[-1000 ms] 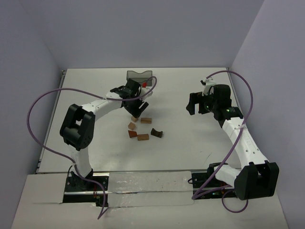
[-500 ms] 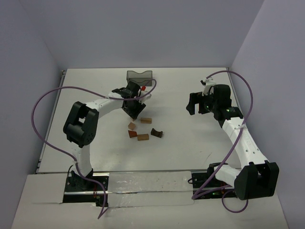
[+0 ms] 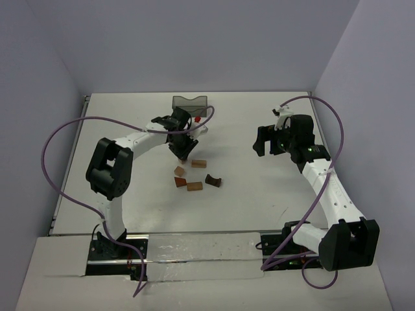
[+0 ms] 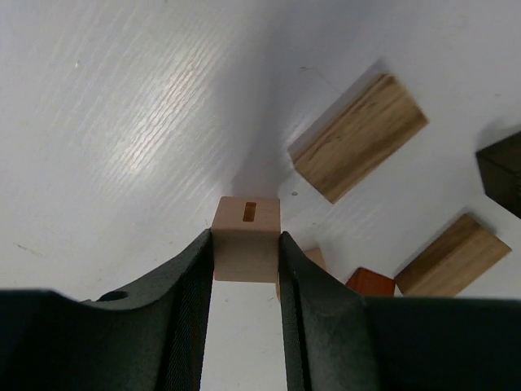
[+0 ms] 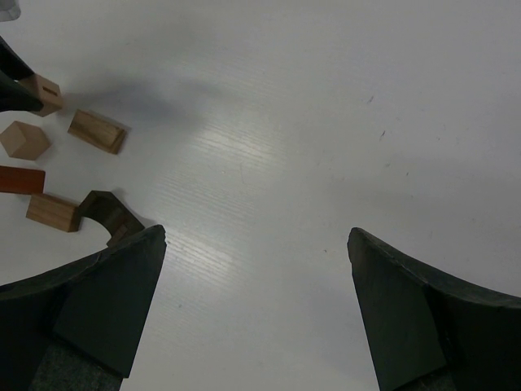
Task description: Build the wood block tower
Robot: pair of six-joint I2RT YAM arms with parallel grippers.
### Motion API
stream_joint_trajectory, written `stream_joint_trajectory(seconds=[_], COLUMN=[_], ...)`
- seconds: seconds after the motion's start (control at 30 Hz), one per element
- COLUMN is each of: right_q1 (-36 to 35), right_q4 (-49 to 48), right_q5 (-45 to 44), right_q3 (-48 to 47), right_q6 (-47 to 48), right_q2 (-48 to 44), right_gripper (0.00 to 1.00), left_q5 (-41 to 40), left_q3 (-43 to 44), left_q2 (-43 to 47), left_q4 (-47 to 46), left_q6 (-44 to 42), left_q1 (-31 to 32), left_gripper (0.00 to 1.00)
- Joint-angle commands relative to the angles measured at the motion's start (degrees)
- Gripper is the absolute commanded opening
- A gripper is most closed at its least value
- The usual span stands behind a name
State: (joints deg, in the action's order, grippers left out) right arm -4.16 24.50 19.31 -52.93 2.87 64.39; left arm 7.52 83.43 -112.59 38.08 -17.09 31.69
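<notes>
My left gripper (image 3: 183,150) is shut on a light tan cube (image 4: 246,240) with a slot in its top face, just behind the loose blocks. It holds the cube close to the table; I cannot tell if the cube touches it. The loose blocks are a tan bar (image 3: 198,164), a tan cube (image 3: 179,171), a reddish-brown wedge (image 3: 179,183), another tan bar (image 3: 194,186) and a dark brown arch (image 3: 213,179). The right wrist view shows the held cube (image 5: 42,91), the arch (image 5: 106,212) and the nearer bar (image 5: 98,130). My right gripper (image 3: 262,141) is open and empty, well to the right.
A dark translucent bin (image 3: 190,102) stands at the back, just behind the left gripper. A small red object (image 3: 196,119) lies by the left wrist. Purple cables loop over both arms. Walls close in the white table (image 3: 246,194) on the left, back and right.
My left gripper has shifted slightly toward the front with the cube, and its elbow has swung right. The right arm has not moved.
</notes>
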Motion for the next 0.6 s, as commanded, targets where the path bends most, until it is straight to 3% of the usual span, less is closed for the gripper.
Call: stream_joint_trajectory(seconds=[0.0, 0.2, 0.37, 0.57], right_q1=[0.38, 0.38, 0.38, 0.38], right_q4=[-0.95, -0.95, -1.12, -1.29], right_q5=[1.43, 1.21, 0.45, -0.06], right_q3=[-1.00, -0.60, -0.77, -0.69], right_q6=[0.64, 0.99, 0.64, 0.64], right_q2=[0.12, -0.14, 0.03, -0.05], right_gripper=[1.00, 1.00, 1.00, 1.00], left_q5=[6.78, 8.30, 6.95, 5.54], left_q3=[4.89, 8.87, 11.88, 12.87], left_q2=[3.60, 1.22, -1.53, -2.61], left_q4=[4.45, 10.00, 11.86, 12.41], left_q6=[-5.95, -12.45, -14.02, -17.43], left_q1=[1.52, 3.95, 5.78, 7.30], left_gripper=[0.00, 0.01, 0.13, 0.16])
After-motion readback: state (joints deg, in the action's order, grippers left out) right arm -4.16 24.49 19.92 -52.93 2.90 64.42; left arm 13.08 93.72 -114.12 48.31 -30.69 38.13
